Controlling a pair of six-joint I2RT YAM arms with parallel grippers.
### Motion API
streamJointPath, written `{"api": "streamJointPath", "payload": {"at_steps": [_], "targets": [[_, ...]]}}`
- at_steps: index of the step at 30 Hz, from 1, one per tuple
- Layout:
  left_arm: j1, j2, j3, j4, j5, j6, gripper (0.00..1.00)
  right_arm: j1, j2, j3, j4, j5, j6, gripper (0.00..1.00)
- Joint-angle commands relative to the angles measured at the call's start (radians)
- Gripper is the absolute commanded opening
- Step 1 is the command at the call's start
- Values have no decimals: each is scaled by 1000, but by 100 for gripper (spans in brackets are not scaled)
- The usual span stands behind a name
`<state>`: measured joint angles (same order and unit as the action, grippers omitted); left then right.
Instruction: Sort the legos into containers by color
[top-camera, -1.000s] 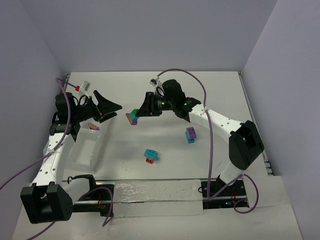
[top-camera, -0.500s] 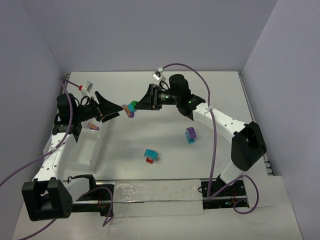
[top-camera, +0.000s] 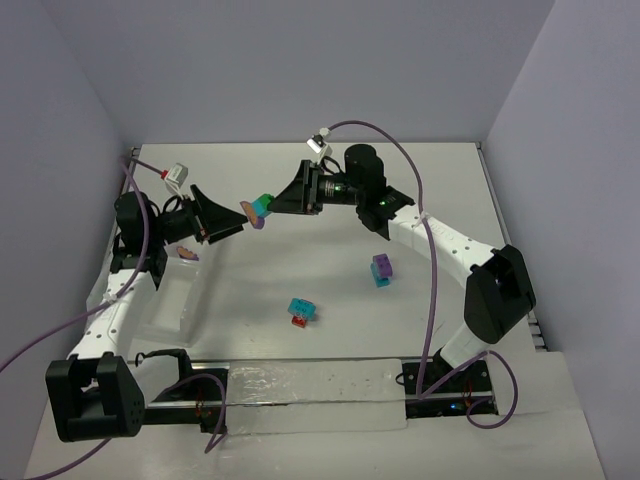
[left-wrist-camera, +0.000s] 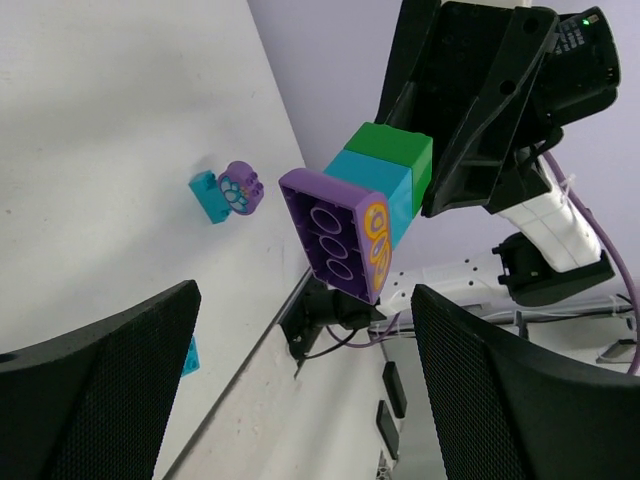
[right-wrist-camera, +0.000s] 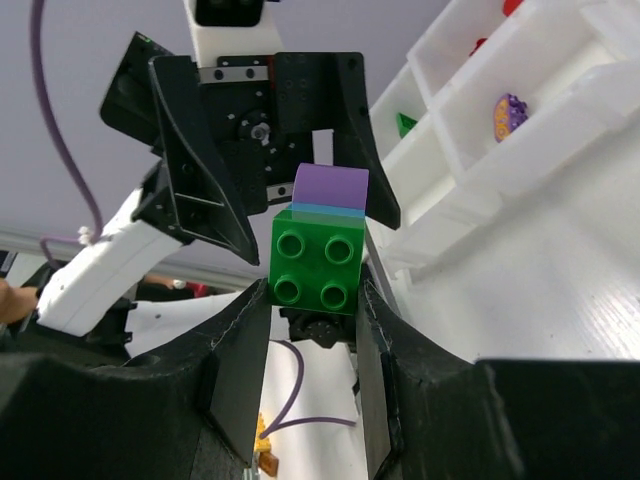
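My right gripper (top-camera: 272, 204) is shut on a stack of legos (top-camera: 258, 209) held in the air: a green brick (right-wrist-camera: 318, 264) on a cyan one, with a purple plate (left-wrist-camera: 335, 235) at the far end. Only the green brick sits between its fingers (right-wrist-camera: 235, 350). My left gripper (top-camera: 238, 220) is open and faces the stack's purple end from the left without touching it. Its mesh pads (left-wrist-camera: 90, 380) stand wide apart. A purple-on-cyan pair (top-camera: 381, 269) and a cyan-on-red pair (top-camera: 301, 311) lie on the table. The clear tray of containers (top-camera: 150, 318) sits under the left arm.
In the right wrist view the tray's compartments (right-wrist-camera: 560, 110) hold a purple piece (right-wrist-camera: 509, 115), a green piece (right-wrist-camera: 405, 123) and a red piece (right-wrist-camera: 480, 45). A clear plastic strip (top-camera: 310, 395) covers the near table edge. Purple cables loop from both arms.
My right gripper has carried the stack upward, close to the left gripper's open fingers. The left arm has shifted only slightly. The bricks on the table have not moved.
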<state>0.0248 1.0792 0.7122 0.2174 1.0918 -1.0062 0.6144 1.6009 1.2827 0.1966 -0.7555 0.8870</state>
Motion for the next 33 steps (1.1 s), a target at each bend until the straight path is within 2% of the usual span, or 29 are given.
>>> {"api": "streamJointPath", "payload": {"at_steps": [1, 9, 14, 33], "targets": [[-7, 0, -64, 346, 45, -204, 94, -9, -38, 9, 115, -52, 41, 13], [-14, 11, -73, 455, 58, -269, 94, -8, -29, -5, 128, -90, 48, 13], [-17, 21, -96, 606, 61, -372, 94, -7, -12, -26, 186, -112, 86, 13], [-80, 35, -101, 614, 12, -383, 89, 13, 11, -28, 222, -141, 98, 13]]}}
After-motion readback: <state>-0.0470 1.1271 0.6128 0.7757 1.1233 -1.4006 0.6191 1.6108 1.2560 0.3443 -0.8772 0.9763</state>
